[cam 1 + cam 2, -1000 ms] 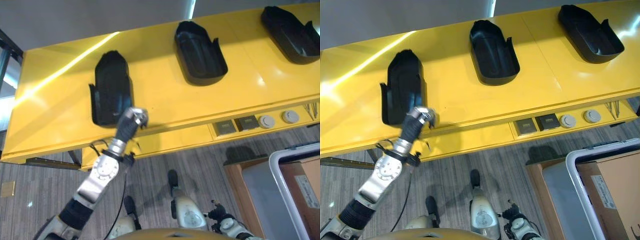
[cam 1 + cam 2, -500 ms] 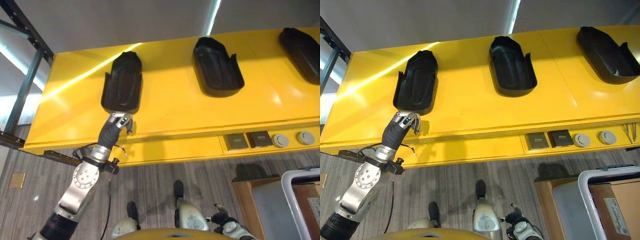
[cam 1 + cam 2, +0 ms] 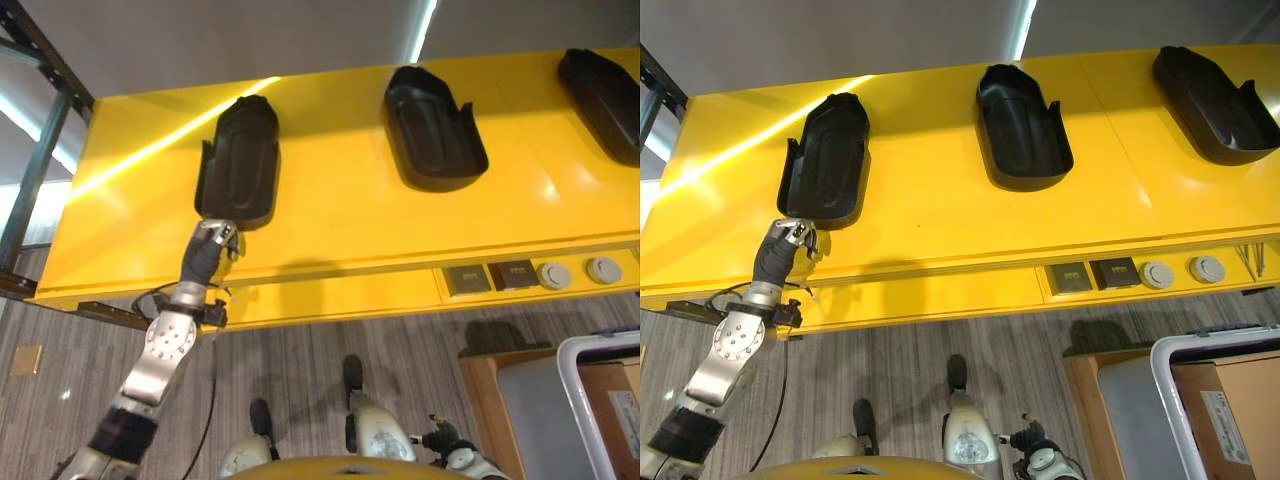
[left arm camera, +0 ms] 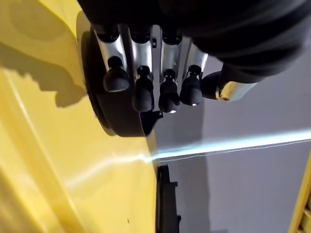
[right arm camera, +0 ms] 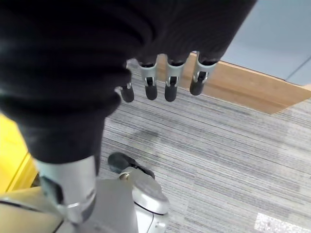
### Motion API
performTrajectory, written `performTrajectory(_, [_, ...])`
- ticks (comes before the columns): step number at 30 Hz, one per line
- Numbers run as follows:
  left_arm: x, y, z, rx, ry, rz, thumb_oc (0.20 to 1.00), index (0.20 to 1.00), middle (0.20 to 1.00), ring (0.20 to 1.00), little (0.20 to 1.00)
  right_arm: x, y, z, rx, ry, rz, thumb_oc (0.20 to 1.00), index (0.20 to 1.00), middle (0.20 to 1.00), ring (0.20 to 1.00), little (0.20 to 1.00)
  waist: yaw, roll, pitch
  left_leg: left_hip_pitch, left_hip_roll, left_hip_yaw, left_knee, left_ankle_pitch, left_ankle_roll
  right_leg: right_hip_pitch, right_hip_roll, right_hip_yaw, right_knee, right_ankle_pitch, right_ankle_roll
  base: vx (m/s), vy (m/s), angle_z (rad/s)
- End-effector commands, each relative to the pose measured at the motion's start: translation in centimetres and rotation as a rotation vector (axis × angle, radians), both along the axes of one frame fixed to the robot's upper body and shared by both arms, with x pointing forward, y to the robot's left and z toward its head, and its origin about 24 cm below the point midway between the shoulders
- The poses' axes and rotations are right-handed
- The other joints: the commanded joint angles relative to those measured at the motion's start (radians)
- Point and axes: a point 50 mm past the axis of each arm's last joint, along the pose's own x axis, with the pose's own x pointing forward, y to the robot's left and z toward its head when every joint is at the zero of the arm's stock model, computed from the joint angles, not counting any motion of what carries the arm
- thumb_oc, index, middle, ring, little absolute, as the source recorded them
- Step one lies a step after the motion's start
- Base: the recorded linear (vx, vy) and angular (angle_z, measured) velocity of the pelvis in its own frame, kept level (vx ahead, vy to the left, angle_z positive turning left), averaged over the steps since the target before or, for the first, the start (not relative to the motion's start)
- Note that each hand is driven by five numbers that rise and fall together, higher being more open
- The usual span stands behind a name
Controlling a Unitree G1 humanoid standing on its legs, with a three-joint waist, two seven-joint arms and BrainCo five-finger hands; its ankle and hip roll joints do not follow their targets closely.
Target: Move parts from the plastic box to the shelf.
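Your left robot hand (image 3: 214,236) is raised at the near end of the left part (image 3: 240,163), fingers (image 4: 142,92) curled closed and holding nothing. In the left wrist view the dark tips sit just in front of that part's rim; you cannot tell whether they touch it.

Left part lies flat on the yellow shelf (image 3: 340,215), long axis running away from you.

Middle part (image 3: 432,128), same black tray shape, lies well apart to the right on the shelf.

Right part (image 3: 1213,88) lies further right again, near the shelf's right end, angled slightly.

Below the shelf's front edge, right of centre: two square plates and two round knobs (image 3: 545,275).

Lower right: white rim of the plastic box (image 3: 1185,385), cardboard showing inside.

Your right robot hand (image 5: 165,77) hangs over the grey floor (image 5: 233,160), fingers relaxed and straight, empty.
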Motion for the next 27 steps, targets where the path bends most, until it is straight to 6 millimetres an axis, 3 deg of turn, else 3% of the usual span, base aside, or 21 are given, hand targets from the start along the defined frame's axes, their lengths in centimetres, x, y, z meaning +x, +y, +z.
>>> performTrajectory(1, [0.7,-0.1,2.8,0.015,-0.156,0.033,0.2,0.2,0.2,0.2,0.2,1.1,1.1,0.1,0.017,-0.034,0.021,1.0,1.0,1.0,1.0,1.0,-0.016,-0.007,0.029,-0.032,0.086,0.02,0.0,0.065,-0.052,0.057,-0.08,0.066,0.011,-0.062,0.104,-0.01,0.002,-0.04])
performTrajectory(7, [2.1,-0.2,2.9,0.052,-0.156,0.075,0.2,0.2,0.2,0.2,0.2,1.7,1.2,0.3,0.008,-0.054,0.035,1.0,1.0,1.0,1.0,1.0,-0.035,-0.009,0.033,-0.052,0.09,0.036,0.0,0.07,-0.054,0.02,-0.073,0.089,0.012,-0.053,0.104,0.0,0.0,-0.09])
performTrajectory(18, [2.9,-0.1,3.0,0.076,-0.158,0.107,0.2,0.2,0.2,0.2,0.2,2.0,1.2,0.4,0.003,-0.063,0.047,1.0,1.0,1.0,1.0,1.0,-0.047,-0.009,0.029,-0.046,0.097,0.059,0.0,0.068,-0.058,0.007,-0.066,0.115,0.011,-0.05,0.104,0.01,-0.001,-0.09])
performTrajectory(25, [1.6,-0.4,3.9,0.08,-0.212,0.061,0.2,0.2,0.2,0.2,0.2,1.5,1.1,0.2,0.004,-0.046,0.025,1.0,1.0,1.0,1.0,1.0,-0.035,-0.005,0.013,-0.013,0.098,0.051,0.0,0.057,-0.059,0.053,-0.07,0.098,0.01,-0.063,0.104,0.02,-0.005,0.01])
performTrajectory(26, [0.5,-0.5,3.4,0.109,-0.214,0.049,0.325,0.325,0.325,0.325,0.325,1.0,1.0,0.0,0.005,-0.029,0.012,1.0,1.0,1.0,1.0,1.0,-0.021,-0.005,0.001,0.012,0.096,0.04,0.0,0.047,-0.056,0.088,-0.076,0.081,0.013,-0.075,0.105,0.06,-0.008,0.12])
performTrajectory(27, [-0.1,-0.4,3.0,0.125,-0.206,0.05,0.517,0.517,0.517,0.517,0.517,0.8,1.0,0.0,0.006,-0.024,0.002,1.0,1.0,1.0,1.0,1.0,-0.01,-0.005,-0.008,0.024,0.094,0.033,0.0,0.043,-0.053,0.104,-0.078,0.072,0.017,-0.082,0.104,0.1,-0.014,0.16])
